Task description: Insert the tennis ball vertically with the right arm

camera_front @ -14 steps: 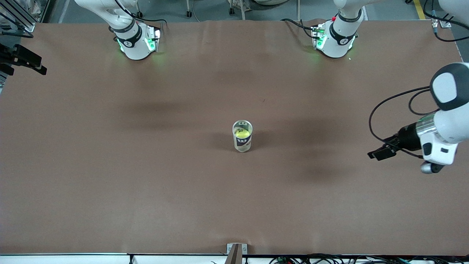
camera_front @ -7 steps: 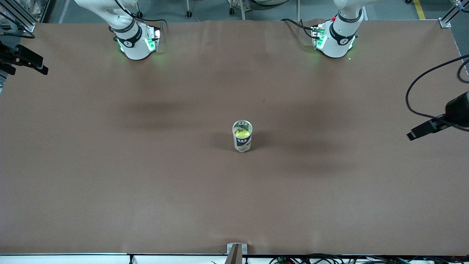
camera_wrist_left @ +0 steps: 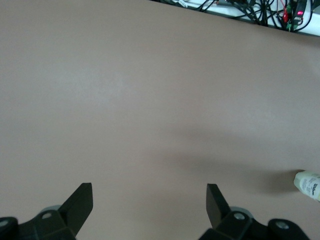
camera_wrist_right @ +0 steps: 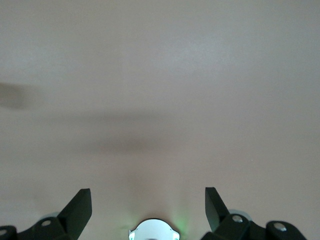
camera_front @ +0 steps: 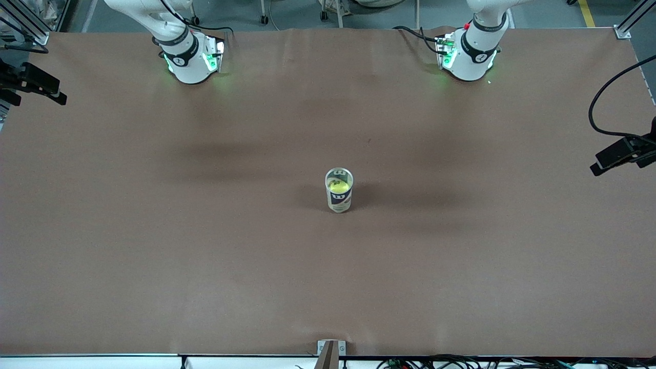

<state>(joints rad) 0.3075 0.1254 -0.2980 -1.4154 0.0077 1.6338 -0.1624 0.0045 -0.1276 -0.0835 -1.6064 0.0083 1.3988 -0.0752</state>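
A yellow tennis ball (camera_front: 339, 187) sits inside a clear upright can (camera_front: 339, 197) with a dark label, in the middle of the brown table (camera_front: 205, 246). The can's pale end (camera_wrist_left: 307, 184) also shows at the rim of the left wrist view. My left gripper (camera_wrist_left: 149, 200) is open over bare table, nothing between its fingers; its arm's black end (camera_front: 622, 154) pokes in at the left arm's end of the table. My right gripper (camera_wrist_right: 148, 202) is open and holds nothing, high over the table, with the right arm's own base (camera_wrist_right: 152, 231) below it.
Both arm bases (camera_front: 190, 56) (camera_front: 469, 54) stand at the table's edge farthest from the front camera. A black part of the right arm (camera_front: 31, 84) shows at the right arm's end of the table. Cables (camera_wrist_left: 250, 7) lie along the table's edge.
The left arm has pulled back off toward its end of the table, and its white hand has left the front view. The can, the ball and the right arm have stayed put.
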